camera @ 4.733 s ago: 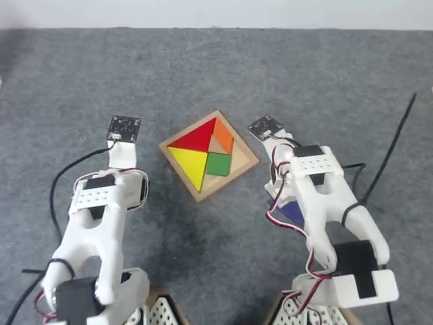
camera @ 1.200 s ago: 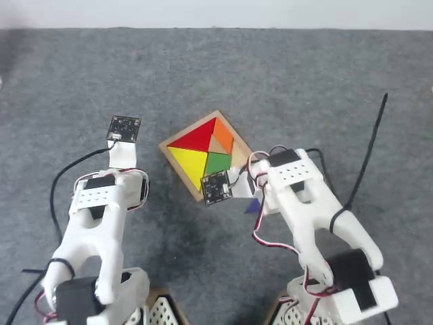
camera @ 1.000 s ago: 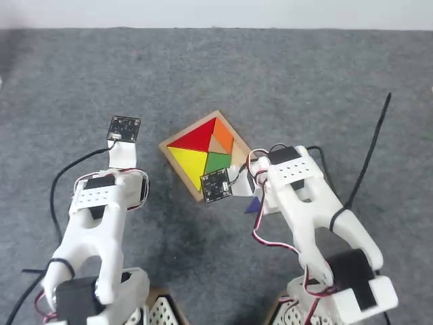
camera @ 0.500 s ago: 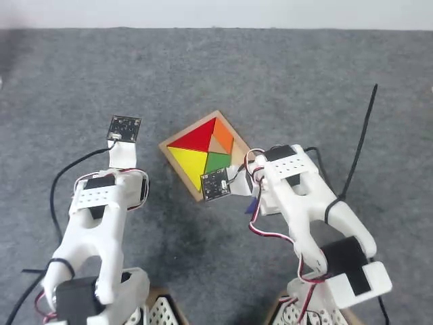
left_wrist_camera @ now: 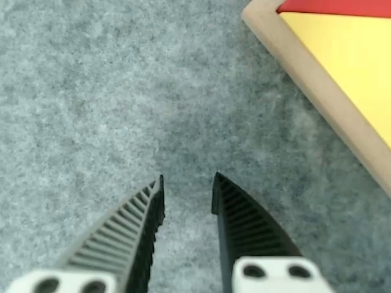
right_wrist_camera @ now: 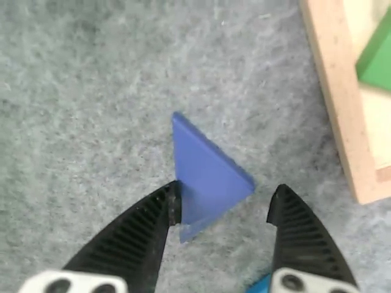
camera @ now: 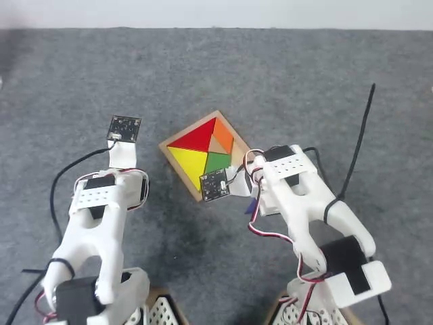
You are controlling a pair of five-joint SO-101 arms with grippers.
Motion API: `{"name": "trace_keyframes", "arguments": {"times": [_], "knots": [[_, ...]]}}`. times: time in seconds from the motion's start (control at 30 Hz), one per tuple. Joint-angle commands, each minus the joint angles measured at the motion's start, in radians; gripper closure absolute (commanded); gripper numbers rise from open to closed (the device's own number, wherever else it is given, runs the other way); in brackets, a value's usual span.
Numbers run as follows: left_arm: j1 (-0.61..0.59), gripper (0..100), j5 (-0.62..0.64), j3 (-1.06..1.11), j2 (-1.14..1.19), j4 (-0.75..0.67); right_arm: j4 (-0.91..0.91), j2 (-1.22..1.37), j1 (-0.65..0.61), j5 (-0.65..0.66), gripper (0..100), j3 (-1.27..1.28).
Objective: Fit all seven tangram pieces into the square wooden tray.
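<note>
The square wooden tray (camera: 195,189) lies in the middle of the table and holds a red (camera: 197,137), a yellow (camera: 189,161), an orange (camera: 224,138) and a green piece (camera: 217,162). A blue triangle (right_wrist_camera: 208,174) lies flat on the grey mat just off the tray's near corner (right_wrist_camera: 333,91). My right gripper (right_wrist_camera: 227,192) is open and straddles it, with one fingertip (right_wrist_camera: 173,196) against its edge. The left gripper (left_wrist_camera: 188,179) stands open over bare mat beside the tray's left edge (left_wrist_camera: 317,91), with nothing between its fingers.
Bare wood shows in the tray beside the green piece (right_wrist_camera: 377,155). A sliver of lighter blue (right_wrist_camera: 259,282) peeks out below the right gripper. A black cable (camera: 358,142) runs over the mat right of the right arm (camera: 304,203). The left arm (camera: 101,210) stands left of the tray.
The right arm swung from the tray's right side to its near corner, over the blue triangle, and has barely shifted in the last half second. The left arm has not moved.
</note>
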Motion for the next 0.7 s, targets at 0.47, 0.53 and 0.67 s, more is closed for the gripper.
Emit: {"name": "trace_keyframes", "arguments": {"times": [0.47,0.53,0.67], "knots": [[0.006,88,-0.011,-0.004,-0.008,-0.015,-0.042,-0.005,-0.004,-0.008,76.1,0.057],[0.006,88,-0.011,-0.004,-0.008,-0.015,-0.067,-0.005,-0.004,-0.063,81.7,0.057],[0.006,88,-0.011,-0.004,-0.008,-0.015,-0.071,-0.005,-0.005,-0.109,99.3,0.057]]}}
